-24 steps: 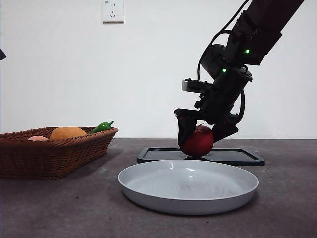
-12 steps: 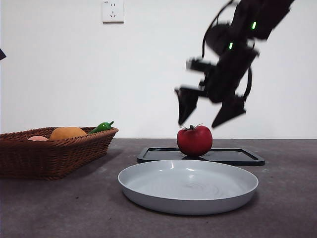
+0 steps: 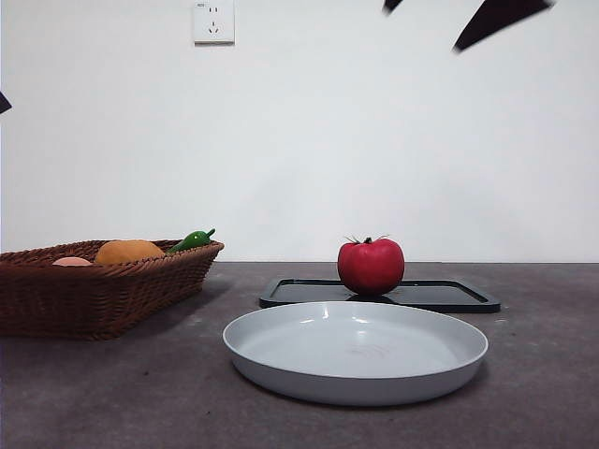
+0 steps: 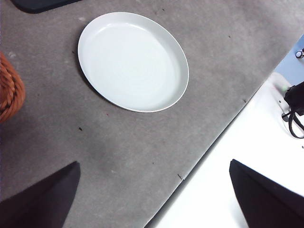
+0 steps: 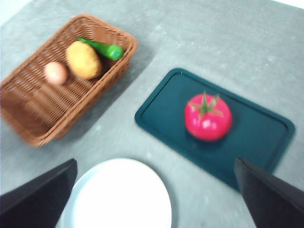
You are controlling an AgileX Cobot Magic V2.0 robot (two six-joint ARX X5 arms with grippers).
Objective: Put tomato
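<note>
**Tomato released on the tray**

At the tabletop's left edge a basket [image 3: 103,281] is seen, with the plate [image 3: 356,351] near the front edge. Behind it, the tomato [image 3: 371,266] is left standing free on the dark tray [image 3: 440,295]; a second ago it was clamped there, so the placing is judged done. The right gripper [image 5: 152,199] has been lifted well clear, jaws spread wide and empty. The left gripper [image 4: 154,199] is also held spread, empty, well above the table.

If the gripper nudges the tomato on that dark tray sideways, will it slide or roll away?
Likely roll: the tomato is round and rests on a small patch of the dark tray. Its glossy skin suggests jaws may slip. The tray's low raised rim may stop a slow roll, probably not a hard push.
</note>
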